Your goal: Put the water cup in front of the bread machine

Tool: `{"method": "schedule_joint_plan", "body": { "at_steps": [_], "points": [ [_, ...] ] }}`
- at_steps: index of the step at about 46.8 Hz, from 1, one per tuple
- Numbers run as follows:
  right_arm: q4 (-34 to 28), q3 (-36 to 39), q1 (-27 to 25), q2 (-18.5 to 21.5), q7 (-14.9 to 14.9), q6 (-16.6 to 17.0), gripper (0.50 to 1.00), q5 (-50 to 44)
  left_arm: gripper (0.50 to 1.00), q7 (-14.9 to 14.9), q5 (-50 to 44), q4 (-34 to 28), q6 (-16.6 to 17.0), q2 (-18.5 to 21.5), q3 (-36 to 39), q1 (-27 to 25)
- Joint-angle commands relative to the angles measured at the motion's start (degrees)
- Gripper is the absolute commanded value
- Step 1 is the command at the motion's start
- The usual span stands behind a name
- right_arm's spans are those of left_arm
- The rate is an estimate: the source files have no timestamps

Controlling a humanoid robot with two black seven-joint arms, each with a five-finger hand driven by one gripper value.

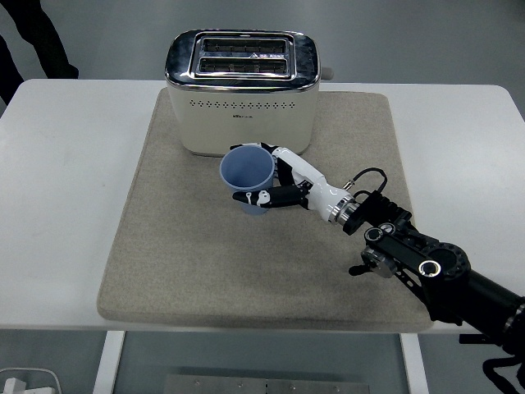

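Observation:
A light blue water cup (pixel 247 173) stands upright on the beige mat (pixel 180 246), just in front of the cream toaster (pixel 242 90). My right hand (pixel 275 182) comes in from the lower right and its white and black fingers (pixel 256 198) wrap the cup's right side and base. The cup's lower part is partly hidden by the thumb. Nothing of my left arm shows.
The mat covers the middle of the white table (pixel 57 205). A person's dark clothing (pixel 37 33) shows at the top left corner. My right forearm (pixel 426 267) with a black cable crosses the mat's lower right.

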Motion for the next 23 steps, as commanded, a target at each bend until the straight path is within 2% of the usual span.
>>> {"method": "schedule_joint_plan", "body": {
  "at_steps": [1,23],
  "points": [
    [0.0,0.1,0.1,0.0,-0.1,0.4,0.926,0.0,1.0,0.0,0.0,0.0,0.0,0.0,0.0,0.0],
    [0.1,0.0,0.4,0.0,-0.2,0.7,0.926,0.0,1.0,0.0,0.0,0.0,0.0,0.0,0.0,0.0]
  ]
}}
